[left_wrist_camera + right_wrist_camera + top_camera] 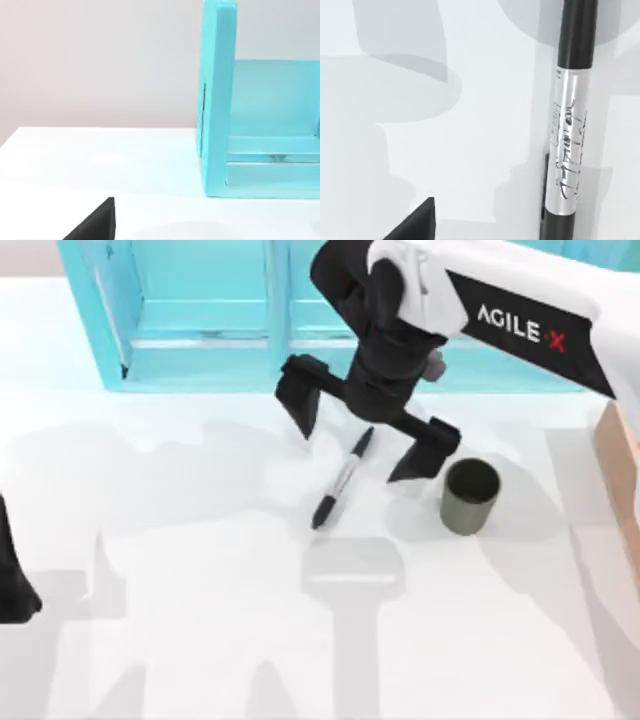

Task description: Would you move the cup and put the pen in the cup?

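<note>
Pen (341, 480) flat on desk (200, 570) beside upright cup (470, 496); my right tool (362, 440), fingers spread, hovers over it, so I should centre on barrel before clenching.

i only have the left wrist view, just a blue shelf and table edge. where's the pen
Observer: The pen lies flat on the table, near the middle, in front of the blue shelf.
Operator: and the cup
Observer: The cup stands upright to the pen's right, apart from it, mouth up and nothing inside.
Operator: is any arm on the pen
Observer: The right pincer hangs open above the pen, one finger on each side, not gripping it.
Operator: can you read the pen close up
Observer: The right wrist view shows its grey-white printed barrel between black ends.
</note>
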Tool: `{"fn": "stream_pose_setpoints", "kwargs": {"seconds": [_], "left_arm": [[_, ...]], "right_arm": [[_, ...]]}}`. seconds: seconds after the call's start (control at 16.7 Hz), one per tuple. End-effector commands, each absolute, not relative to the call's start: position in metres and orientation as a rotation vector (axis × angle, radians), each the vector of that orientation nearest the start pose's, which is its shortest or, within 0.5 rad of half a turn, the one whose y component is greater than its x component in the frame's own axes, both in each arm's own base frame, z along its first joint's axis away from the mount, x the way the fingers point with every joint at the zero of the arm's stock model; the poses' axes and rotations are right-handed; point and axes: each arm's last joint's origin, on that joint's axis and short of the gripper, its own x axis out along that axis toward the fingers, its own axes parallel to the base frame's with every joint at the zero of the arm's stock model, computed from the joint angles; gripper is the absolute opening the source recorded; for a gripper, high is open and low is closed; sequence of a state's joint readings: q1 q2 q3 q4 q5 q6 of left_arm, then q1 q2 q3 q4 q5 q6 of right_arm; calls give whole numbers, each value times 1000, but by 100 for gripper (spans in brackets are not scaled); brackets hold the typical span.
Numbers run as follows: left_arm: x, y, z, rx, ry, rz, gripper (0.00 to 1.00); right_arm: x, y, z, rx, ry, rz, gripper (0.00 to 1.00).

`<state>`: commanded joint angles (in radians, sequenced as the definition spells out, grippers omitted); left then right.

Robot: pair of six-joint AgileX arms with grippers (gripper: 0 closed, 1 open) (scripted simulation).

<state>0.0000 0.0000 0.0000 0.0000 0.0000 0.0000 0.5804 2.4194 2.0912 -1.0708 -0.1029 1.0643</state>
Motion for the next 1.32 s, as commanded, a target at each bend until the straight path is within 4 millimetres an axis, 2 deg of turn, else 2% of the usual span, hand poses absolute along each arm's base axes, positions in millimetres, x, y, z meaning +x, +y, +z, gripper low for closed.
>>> {"fn": "stream_pose_setpoints", "kwargs": {"seconds": [0.3, 0.36, 0.6, 1.32], "left_arm": [[106, -1, 160, 0, 0, 0, 100], [106, -1, 160, 0, 0, 0, 100], [106, -1, 160, 0, 0, 0, 100], [106, -1, 160, 0, 0, 0, 100]], "right_arm": [[411, 290, 91, 519, 1493, -197, 100], [410, 291, 85, 517, 1495, -199, 100], [410, 291, 84, 517, 1496, -200, 100], [410, 291, 84, 517, 1496, -200, 10]]}}
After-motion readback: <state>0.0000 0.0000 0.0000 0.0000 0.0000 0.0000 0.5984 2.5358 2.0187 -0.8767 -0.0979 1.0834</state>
